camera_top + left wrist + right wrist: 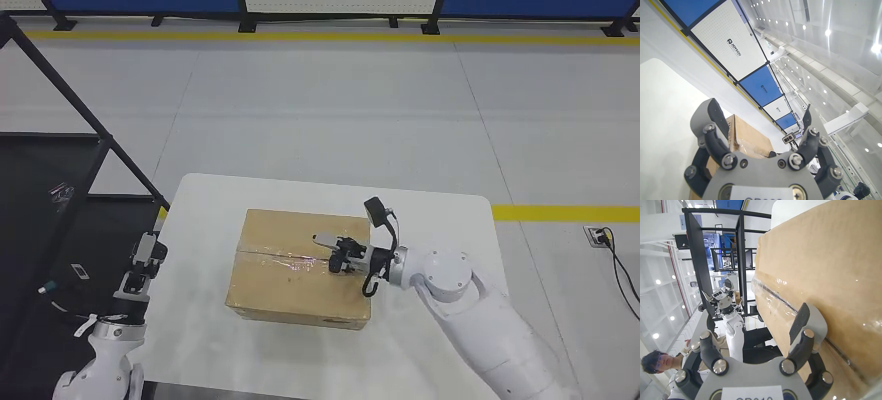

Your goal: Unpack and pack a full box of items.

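A closed cardboard box (295, 268) sits in the middle of the white table (200, 310), its top seam sealed with clear tape (776, 294). My right gripper (331, 253) hovers over the box top by the seam, open and holding nothing. In the right wrist view one of the fingers (799, 321) of this gripper (755, 323) lies close against the taped top. My left gripper (762, 115) is open and empty, raised and pointing upward at the table's left edge (150, 250), well apart from the box (751, 136).
A black metal rack (70, 110) stands off the table's left side, close to my left arm. Bare tabletop surrounds the box on every side. The left arm (723, 300) shows far off in the right wrist view.
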{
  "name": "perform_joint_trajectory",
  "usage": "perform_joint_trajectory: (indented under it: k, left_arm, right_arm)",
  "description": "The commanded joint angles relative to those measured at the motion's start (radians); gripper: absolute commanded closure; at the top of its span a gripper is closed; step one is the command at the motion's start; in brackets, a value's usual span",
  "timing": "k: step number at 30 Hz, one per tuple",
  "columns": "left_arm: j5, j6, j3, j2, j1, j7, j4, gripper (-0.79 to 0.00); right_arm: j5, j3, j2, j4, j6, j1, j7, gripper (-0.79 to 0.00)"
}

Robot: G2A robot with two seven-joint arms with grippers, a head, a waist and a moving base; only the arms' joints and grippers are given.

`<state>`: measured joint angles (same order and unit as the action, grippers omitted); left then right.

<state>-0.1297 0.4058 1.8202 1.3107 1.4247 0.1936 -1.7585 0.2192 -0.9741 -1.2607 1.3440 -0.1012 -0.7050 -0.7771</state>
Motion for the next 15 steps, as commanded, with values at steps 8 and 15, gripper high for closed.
perform_joint_trajectory:
  k: [8,15]
  left_arm:
    - [0.027,0.008,0.019,-0.004,0.015,-0.018,0.017,-0.785]
    - [0.054,0.013,0.039,-0.009,0.022,-0.020,0.040,-0.785]
  right_arm:
    - [0.041,0.098,-0.047,-0.086,-0.005,0.089,0.031,-0.785]
    - [0.090,0.174,-0.096,-0.185,0.024,0.165,0.060,-0.785]
